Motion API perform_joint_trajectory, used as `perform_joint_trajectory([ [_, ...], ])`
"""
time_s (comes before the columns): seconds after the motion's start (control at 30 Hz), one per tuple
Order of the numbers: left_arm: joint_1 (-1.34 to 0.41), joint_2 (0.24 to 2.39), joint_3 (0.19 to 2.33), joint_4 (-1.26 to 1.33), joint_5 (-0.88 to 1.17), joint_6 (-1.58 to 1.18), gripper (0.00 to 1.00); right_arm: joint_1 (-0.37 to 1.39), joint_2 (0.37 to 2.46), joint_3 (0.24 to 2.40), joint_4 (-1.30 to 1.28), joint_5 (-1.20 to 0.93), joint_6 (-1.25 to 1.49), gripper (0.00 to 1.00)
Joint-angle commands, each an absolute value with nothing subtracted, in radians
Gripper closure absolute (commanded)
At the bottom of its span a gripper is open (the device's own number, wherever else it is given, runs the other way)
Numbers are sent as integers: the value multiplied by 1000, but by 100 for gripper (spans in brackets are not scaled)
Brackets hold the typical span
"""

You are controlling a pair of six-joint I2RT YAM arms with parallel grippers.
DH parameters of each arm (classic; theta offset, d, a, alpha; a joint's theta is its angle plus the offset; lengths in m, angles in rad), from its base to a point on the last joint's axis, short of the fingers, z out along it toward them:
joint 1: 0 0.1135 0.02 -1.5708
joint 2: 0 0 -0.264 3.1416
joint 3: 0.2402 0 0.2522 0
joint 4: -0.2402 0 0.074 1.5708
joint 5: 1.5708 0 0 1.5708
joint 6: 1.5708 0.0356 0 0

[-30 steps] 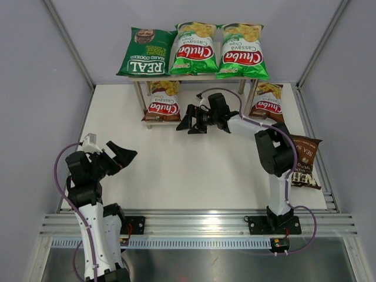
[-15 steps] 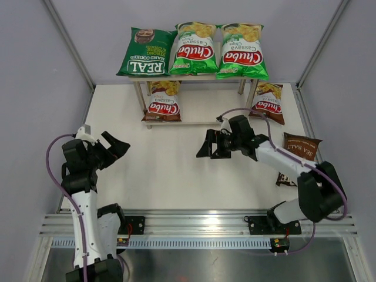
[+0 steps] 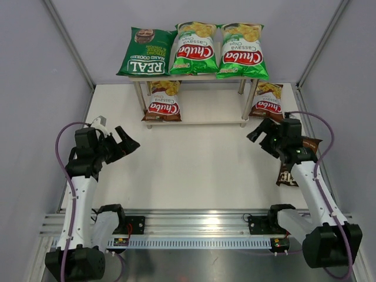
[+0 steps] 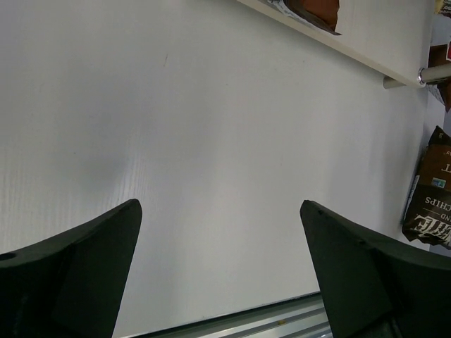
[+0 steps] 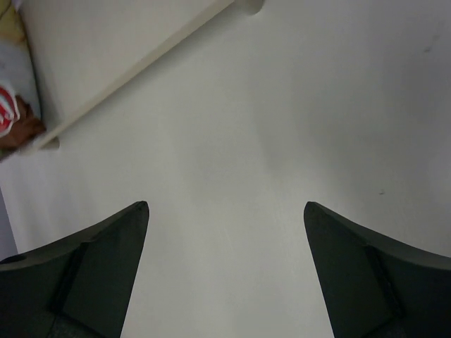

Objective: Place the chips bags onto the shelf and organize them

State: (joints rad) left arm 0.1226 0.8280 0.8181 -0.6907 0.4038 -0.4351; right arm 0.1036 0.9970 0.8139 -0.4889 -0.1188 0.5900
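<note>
as overhead alone shows, bags (image 3: 194,50) top the shelf (image 3: 205,111).

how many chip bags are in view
6. Pale wood shelf top: dark green REAL bag, two bright green Chuba bags. Lower board: brown-red Chuba bag; a second by the right leg. Dark brown bag partly under the right arm.

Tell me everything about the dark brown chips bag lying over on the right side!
The dark brown chips bag is glossy, with white lettering; the left wrist view shows the word "CHIPS". It lies flat on the white table near the right edge, not on the shelf. The right arm crosses above its middle, hiding part of it.
</note>
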Motion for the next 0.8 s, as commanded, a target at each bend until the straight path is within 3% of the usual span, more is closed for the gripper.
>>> perform_joint_trajectory([
  [0.0, 112, 776, 831, -663, 367, -411, 1, -70, 942, 813, -508, -107, 644, 1],
  [0.2, 52, 710, 805, -660, 348, -411, 1, -339, 1076, 882, -417, -228, 663, 1],
  [0.37, -24, 687, 802, -661, 347, -407, 1, -379, 1164, 956, -384, -132, 637, 1],
  [0.5, -70, 667, 795, -655, 357, -407, 1, -442, 1253, 973, -301, -303, 594, 0],
  [0.67, -175, 657, 788, -638, 411, -397, 1, -483, 1321, 920, -11, -466, 613, 3],
  [0.77, -233, 650, 788, -638, 416, -387, 1, -483, 1449, 1018, 67, -575, 597, 4],
])
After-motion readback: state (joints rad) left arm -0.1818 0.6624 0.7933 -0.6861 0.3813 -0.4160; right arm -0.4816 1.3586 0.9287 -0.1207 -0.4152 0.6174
